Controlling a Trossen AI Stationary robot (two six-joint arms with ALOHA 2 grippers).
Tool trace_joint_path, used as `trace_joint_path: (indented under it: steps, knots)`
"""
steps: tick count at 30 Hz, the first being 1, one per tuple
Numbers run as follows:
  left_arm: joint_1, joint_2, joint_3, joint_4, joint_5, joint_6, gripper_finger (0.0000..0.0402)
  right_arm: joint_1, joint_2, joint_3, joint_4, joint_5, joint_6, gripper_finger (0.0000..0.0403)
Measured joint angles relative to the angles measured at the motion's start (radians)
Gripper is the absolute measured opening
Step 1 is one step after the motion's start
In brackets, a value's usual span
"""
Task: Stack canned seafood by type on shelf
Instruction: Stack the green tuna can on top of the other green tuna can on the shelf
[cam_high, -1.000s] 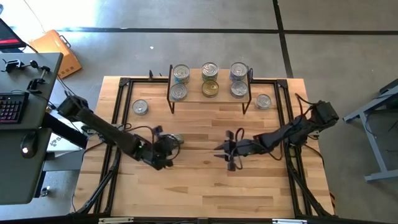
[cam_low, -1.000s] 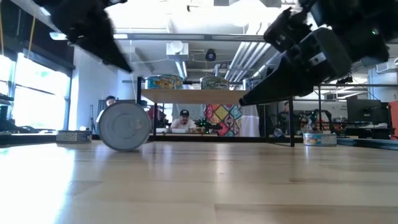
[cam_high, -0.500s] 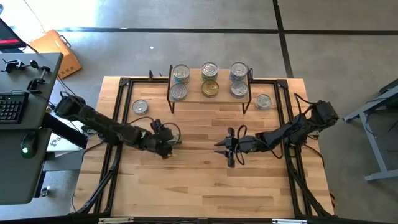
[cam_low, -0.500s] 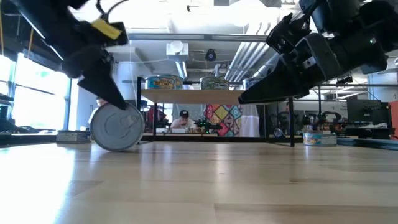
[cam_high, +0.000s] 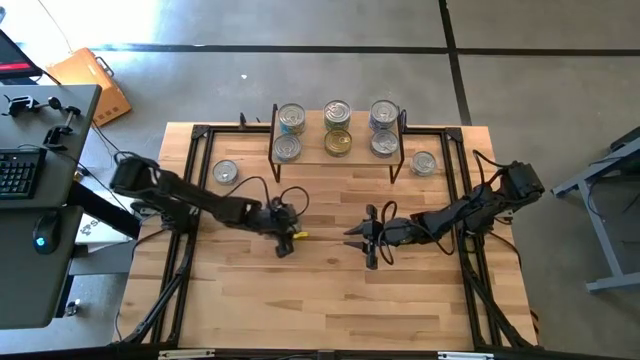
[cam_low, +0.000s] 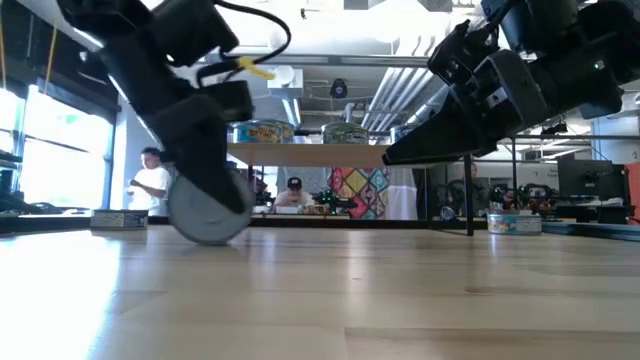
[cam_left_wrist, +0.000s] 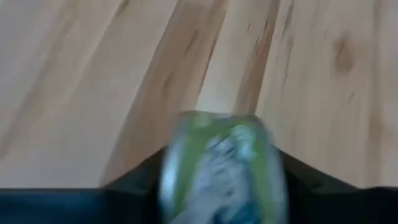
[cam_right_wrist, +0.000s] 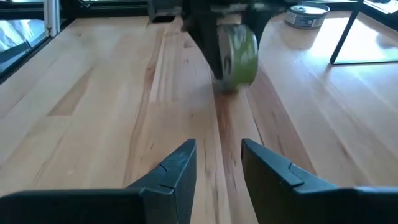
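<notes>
Your left gripper (cam_high: 283, 222) clasps a green-labelled tin (cam_right_wrist: 239, 53) on edge — lift it toward the shelf (cam_high: 338, 153); your right gripper (cam_high: 370, 238) waits part-open, empty.

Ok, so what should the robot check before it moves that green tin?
1. Green tin at the left tool: ok.
2. Firm hold on it: cannot tell.
3. Tin lying flat for stacking: not ok, it stands on its edge on the table.
4. Right tool out of the way: ok, open, empty and apart from the tin.
5. Shelf has an open spot: cannot tell, six tins already sit on it.
6. All tins off the table: not ok, two loose tins lie beside the shelf.
</notes>
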Motion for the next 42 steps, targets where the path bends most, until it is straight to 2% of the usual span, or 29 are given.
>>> trace_joint_path:
  steps: [3,6,8,11,13,16,19,23,28,32,36,42]
  knots:
    - [0.004,0.053,0.002,0.148,0.036,-0.073,0.0112,0.000,0.000,0.000,-0.002,-0.012,0.019,0.0118]
    - [-0.004,0.091,0.006,0.316,0.064,-0.105,0.0109,0.000,0.000,0.001,-0.015,-0.079,-0.029,0.0118]
    - [-0.011,0.101,0.008,0.437,0.058,-0.108,0.0109,0.000,0.000,0.012,-0.026,-0.177,-0.169,0.0118]
    - [-0.034,0.099,0.008,0.612,-0.031,-0.123,0.0109,0.011,0.000,0.045,-0.006,-0.303,-0.336,0.0118]
    - [-0.051,0.099,0.008,0.710,-0.110,-0.149,0.0109,0.032,0.000,0.074,-0.019,-0.296,-0.447,0.0118]
    - [-0.070,0.106,0.008,0.808,-0.209,-0.217,0.0109,0.080,-0.002,0.151,-0.131,-0.177,-0.622,0.0120]
    - [-0.085,0.118,0.008,0.863,-0.266,-0.297,0.0109,0.133,-0.001,0.256,-0.337,0.050,-0.789,0.0134]
    - [-0.092,0.124,0.008,0.910,-0.312,-0.379,0.0109,0.192,-0.001,0.376,-0.556,0.318,-0.927,0.0172]
    - [-0.088,0.124,0.008,0.937,-0.361,-0.432,0.0109,0.247,-0.001,0.441,-0.712,0.531,-1.095,0.0226]
    - [-0.073,0.130,0.008,0.999,-0.365,-0.443,0.0109,0.263,0.000,0.409,-0.630,0.664,-1.267,0.0239]
    - [-0.056,0.135,0.008,1.020,-0.363,-0.452,0.0110,0.264,0.027,0.353,-0.434,0.753,-1.408,0.0237]
    - [-0.035,0.166,0.008,1.051,-0.319,-0.484,0.0111,0.246,0.106,0.278,-0.022,0.726,-1.740,0.0220]
